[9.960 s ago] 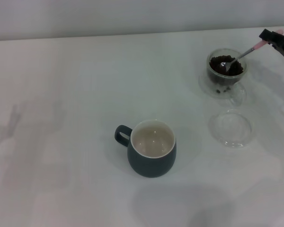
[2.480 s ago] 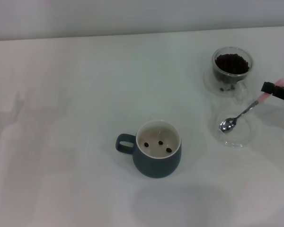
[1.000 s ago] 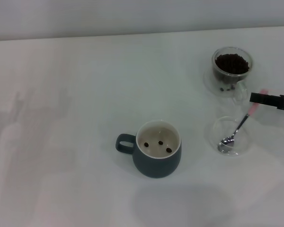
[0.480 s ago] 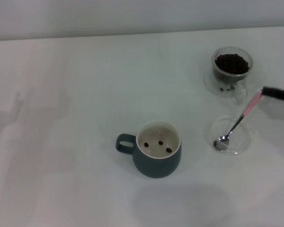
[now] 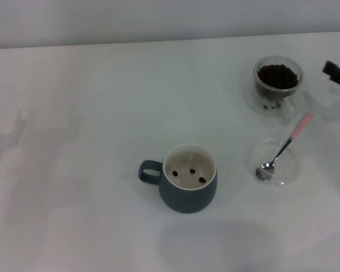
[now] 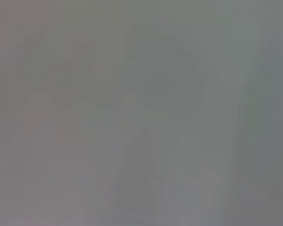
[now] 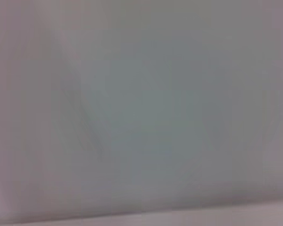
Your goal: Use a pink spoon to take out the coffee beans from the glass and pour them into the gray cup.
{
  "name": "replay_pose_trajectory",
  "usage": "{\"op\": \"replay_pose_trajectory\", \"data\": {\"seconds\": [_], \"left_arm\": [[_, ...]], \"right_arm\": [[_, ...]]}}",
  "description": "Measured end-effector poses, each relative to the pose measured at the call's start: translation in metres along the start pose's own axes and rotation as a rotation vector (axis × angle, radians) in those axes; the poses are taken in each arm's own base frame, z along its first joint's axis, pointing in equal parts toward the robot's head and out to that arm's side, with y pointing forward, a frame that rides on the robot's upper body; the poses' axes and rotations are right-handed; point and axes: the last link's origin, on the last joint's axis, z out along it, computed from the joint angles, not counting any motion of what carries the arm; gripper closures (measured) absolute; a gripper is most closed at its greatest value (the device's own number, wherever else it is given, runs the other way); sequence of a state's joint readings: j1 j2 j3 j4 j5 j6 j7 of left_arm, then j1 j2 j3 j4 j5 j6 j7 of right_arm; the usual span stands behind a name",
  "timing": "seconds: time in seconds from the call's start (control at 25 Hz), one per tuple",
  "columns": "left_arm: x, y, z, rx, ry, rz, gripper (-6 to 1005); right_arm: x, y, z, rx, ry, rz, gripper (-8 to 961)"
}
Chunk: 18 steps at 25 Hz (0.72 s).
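Observation:
The gray cup (image 5: 188, 181) stands near the middle of the white table with three coffee beans (image 5: 191, 171) in it. The glass (image 5: 277, 84) at the far right holds a heap of coffee beans (image 5: 277, 75). The pink spoon (image 5: 284, 147) lies free, its bowl in a shallow clear dish (image 5: 276, 163) and its pink handle resting over the rim. My right gripper (image 5: 337, 72) shows only as a dark tip at the right edge, apart from the spoon and level with the glass. My left gripper is out of view.
The white table (image 5: 90, 170) stretches wide to the left of the cup. A pale wall runs along the table's far edge. Both wrist views show only a blank grey surface.
My right gripper has let go of the pink spoon, left it resting in the clear dish, and pulled back up and to the right. The cup and glass have not moved.

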<state>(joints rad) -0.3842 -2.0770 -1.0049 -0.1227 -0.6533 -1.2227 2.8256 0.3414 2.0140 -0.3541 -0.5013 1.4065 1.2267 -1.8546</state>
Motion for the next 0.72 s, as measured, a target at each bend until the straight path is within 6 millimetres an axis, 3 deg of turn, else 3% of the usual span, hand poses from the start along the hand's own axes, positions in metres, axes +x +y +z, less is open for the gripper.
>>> {"op": "replay_pose_trajectory", "data": {"seconds": [0.32, 0.72], "left_arm": [[-0.001, 0.001, 0.000, 0.004, -0.004, -0.004, 135], [-0.004, -0.001, -0.003, 0.015, -0.018, -0.007, 135]], "right_arm": [[0.025, 0.019, 0.012, 0.178, -0.232, -0.306, 114], [0.026, 0.017, 0.012, 0.216, -0.239, -0.311, 92]]}}
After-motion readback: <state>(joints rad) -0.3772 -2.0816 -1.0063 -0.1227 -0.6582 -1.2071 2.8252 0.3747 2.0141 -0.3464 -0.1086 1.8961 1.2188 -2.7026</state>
